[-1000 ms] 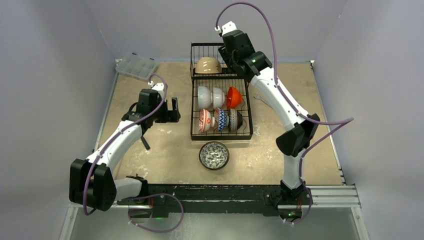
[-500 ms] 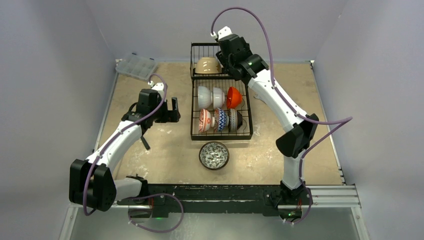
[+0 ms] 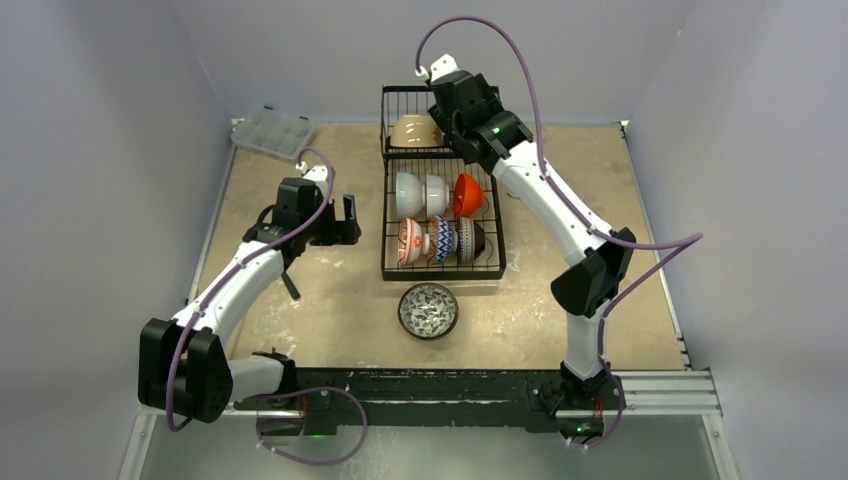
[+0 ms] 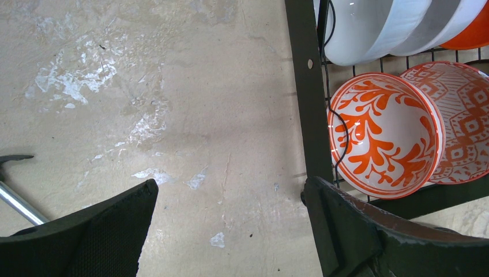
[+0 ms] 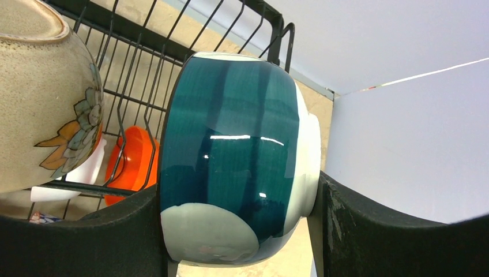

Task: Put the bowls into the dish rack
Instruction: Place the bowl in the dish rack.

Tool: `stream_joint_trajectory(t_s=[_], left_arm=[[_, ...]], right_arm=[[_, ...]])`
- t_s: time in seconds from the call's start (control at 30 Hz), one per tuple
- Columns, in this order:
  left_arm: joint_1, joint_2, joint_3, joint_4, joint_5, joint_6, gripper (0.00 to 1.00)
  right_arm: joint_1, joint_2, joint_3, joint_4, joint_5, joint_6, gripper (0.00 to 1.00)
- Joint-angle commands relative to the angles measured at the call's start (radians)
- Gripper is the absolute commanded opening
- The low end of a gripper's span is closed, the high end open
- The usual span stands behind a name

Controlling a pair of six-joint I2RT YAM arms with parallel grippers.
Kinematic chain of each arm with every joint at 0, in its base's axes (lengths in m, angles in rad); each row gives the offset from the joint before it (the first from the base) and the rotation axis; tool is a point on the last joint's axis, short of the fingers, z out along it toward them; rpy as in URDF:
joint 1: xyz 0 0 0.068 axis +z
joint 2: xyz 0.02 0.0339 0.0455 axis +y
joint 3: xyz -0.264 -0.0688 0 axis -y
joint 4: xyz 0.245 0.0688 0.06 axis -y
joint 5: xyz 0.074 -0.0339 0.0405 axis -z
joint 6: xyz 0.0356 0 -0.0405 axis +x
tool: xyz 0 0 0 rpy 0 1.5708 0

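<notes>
1. Teal glaze fills the right wrist view: a teal bowl (image 5: 230, 156) with a white foot is pinched on its side by the right gripper (image 5: 239, 190). One finger is set at the rim side and the other against the foot.
2. From above, the right gripper (image 3: 447, 98) is seen over the far right part of the raised tier (image 3: 400, 105) of the dish rack (image 3: 392, 235). The held bowl is hidden under the wrist in that view.
3. A tan bowl (image 3: 416, 131) is seen rim down in the raised tier. In the right wrist view its flower-painted side (image 5: 40, 98) lies just beside the teal bowl, and whether the two touch cannot be told.
4. On the slotted base, two white bowls (image 3: 408, 195) and an orange bowl (image 3: 468, 195) are stood on edge in the far row.
5. The near row is filled by a red floral bowl (image 3: 410, 241), a blue zigzag bowl (image 3: 442, 240) and a dark bowl (image 3: 472, 240), all on edge.
6. One patterned bowl (image 3: 428, 310) is seen upright on the table (image 3: 300, 300), just in front of the rack's near edge.
7. The left gripper (image 3: 345, 222) is held with its fingers spread wide and nothing between them. It hangs over bare table just beside the rack's left rail, level with the red floral bowl.
8. A clear plastic box (image 3: 272, 133) is seen at the far left corner, close behind the left arm's wrist.
</notes>
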Motion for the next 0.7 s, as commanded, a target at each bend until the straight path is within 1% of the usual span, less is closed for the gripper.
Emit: stream_joint_trajectory(t_s=[0.0, 0.23, 0.47, 0.67], left_arm=[[0.007, -0.023, -0.008, 0.013, -0.013, 0.020, 0.96], [0.007, -0.021, -0.008, 0.014, -0.010, 0.020, 0.96], [0.008, -0.020, -0.008, 0.014, -0.011, 0.020, 0.96], [0.007, -0.020, -0.006, 0.013, -0.011, 0.020, 0.96]], right_arm=[[0.016, -0.079, 0.059, 0.099, 0.105, -0.049, 0.00], [0.022, -0.086, 0.040, 0.114, 0.147, -0.065, 0.00], [0.024, -0.099, -0.025, 0.130, 0.191, -0.077, 0.00], [0.024, -0.115, -0.099, 0.142, 0.185, -0.075, 0.00]])
